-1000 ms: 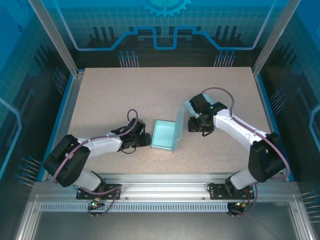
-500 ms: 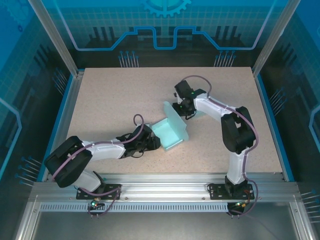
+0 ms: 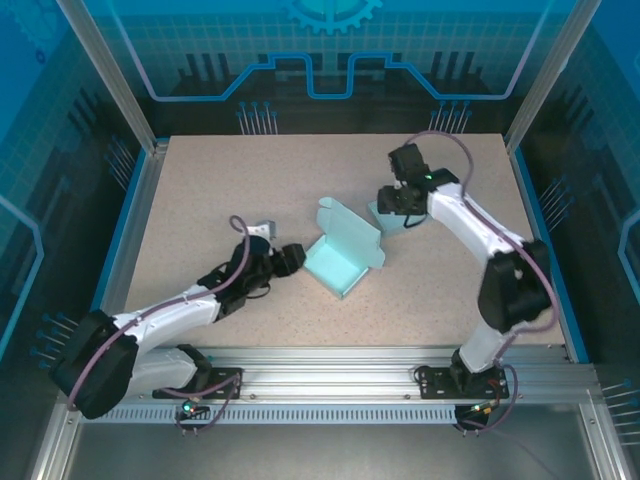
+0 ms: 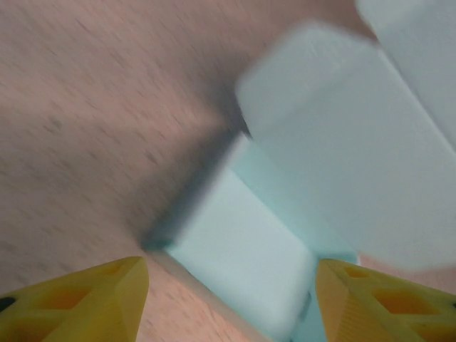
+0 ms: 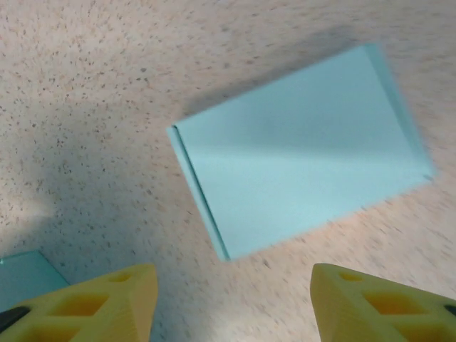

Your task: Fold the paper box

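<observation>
Paper box [image 3: 343,256] lies near the middle of the table [image 3: 200,180], pale teal, its tray turned cornerwise and its lid flap [image 3: 350,222] open toward the far side. The left gripper [image 3: 291,259] is right at the tray's left corner. In the left wrist view its yellow fingertips [image 4: 85,299] stand wide apart with the tray's near wall between them. That picture is blurred, so I cannot tell whether either fingertip touches the paper.

The right gripper [image 3: 394,203] hangs beyond the box to the right, over a second teal piece [image 3: 388,218] that lies on the table just beside the lid flap. Its fingertips [image 5: 107,299] are likewise spread apart and grip nothing. Beyond them the right wrist view shows a flat teal panel [image 5: 299,153] on the speckled surface, creased along its left edge, separate from the box. A teal corner [image 5: 25,274] shows at the lower left.
</observation>
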`<act>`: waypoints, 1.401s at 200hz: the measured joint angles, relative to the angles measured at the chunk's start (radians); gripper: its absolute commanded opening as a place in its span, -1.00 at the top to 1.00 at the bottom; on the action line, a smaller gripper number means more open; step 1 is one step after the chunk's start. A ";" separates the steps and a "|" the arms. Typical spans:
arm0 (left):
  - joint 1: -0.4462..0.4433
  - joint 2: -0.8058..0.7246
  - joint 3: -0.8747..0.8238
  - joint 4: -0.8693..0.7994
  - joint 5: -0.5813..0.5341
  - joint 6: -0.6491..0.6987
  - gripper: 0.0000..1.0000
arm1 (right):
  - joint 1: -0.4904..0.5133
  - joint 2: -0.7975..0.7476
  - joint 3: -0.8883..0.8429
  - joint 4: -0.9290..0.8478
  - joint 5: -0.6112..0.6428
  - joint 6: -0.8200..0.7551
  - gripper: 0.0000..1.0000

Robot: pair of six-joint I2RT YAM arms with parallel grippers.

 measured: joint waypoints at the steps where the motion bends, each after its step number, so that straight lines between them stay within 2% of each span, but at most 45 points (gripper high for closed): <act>1: 0.004 0.000 0.001 -0.002 0.000 0.001 -0.24 | 0.000 -0.013 -0.010 -0.001 0.001 0.000 -0.22; 19: 0.090 0.018 0.026 -0.041 -0.017 0.038 -0.14 | 0.007 -0.169 -0.129 -0.018 0.029 0.049 -0.18; 47: 0.157 0.139 0.109 -0.069 -0.001 0.092 0.00 | 0.030 -0.319 -0.307 -0.056 0.056 0.131 -0.08; 78: 0.174 0.314 0.190 -0.057 0.059 0.111 0.15 | 0.110 -0.378 -0.460 -0.088 0.039 0.215 0.03; 109: 0.174 0.417 0.200 -0.048 0.127 0.102 0.28 | 0.226 -0.379 -0.542 -0.042 0.007 0.294 0.14; 136: 0.174 0.433 0.180 -0.017 0.171 0.084 0.39 | 0.262 -0.328 -0.565 0.029 -0.030 0.342 0.19; 179: 0.153 0.433 0.112 0.031 0.213 0.053 0.41 | 0.262 -0.215 -0.563 0.130 -0.047 0.350 0.21; 215: 0.112 0.423 0.078 0.080 0.202 0.031 0.41 | 0.262 -0.110 -0.541 0.181 -0.061 0.336 0.22; 280: 0.026 0.349 -0.002 0.098 0.167 -0.028 0.41 | 0.248 0.045 -0.367 0.222 -0.013 0.233 0.21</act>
